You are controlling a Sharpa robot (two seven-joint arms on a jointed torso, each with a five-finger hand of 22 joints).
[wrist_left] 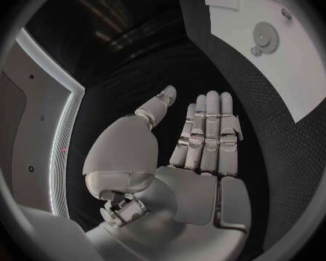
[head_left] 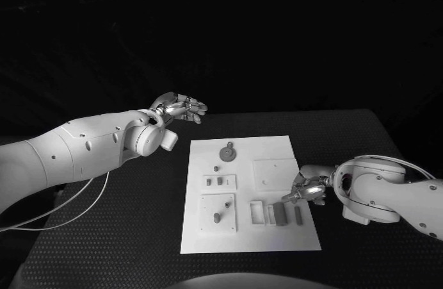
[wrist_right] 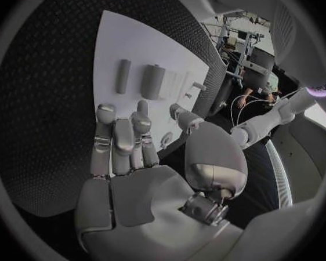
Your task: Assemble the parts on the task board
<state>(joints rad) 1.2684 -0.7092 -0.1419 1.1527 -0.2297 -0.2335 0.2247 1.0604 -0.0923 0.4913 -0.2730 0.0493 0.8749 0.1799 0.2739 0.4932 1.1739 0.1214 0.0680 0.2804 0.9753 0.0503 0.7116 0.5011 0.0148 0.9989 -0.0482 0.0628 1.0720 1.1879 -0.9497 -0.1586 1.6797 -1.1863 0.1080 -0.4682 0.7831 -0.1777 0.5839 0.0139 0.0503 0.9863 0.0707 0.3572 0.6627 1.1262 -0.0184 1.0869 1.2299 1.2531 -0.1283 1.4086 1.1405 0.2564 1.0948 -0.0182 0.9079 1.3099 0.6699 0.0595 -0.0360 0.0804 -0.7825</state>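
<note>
bare table left of task board, right hand over its right edge

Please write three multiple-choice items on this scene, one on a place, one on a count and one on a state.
1. Where is the left hand?
A. Off the task board, beyond its far left corner
B. Flat on the board's middle
C. Under the table

2. How many hands are over the board?
A. None
B. One
C. Two

3. What state is the left hand in?
A. Gripping the round gear
B. Open, holding nothing
C. Curled into a fist

Answers:
1 A, the head view shows it above the black table, away from the board.
2 B, only the right hand reaches over the board's right edge.
3 B, the left wrist view shows its fingers straight with nothing in them.
</note>
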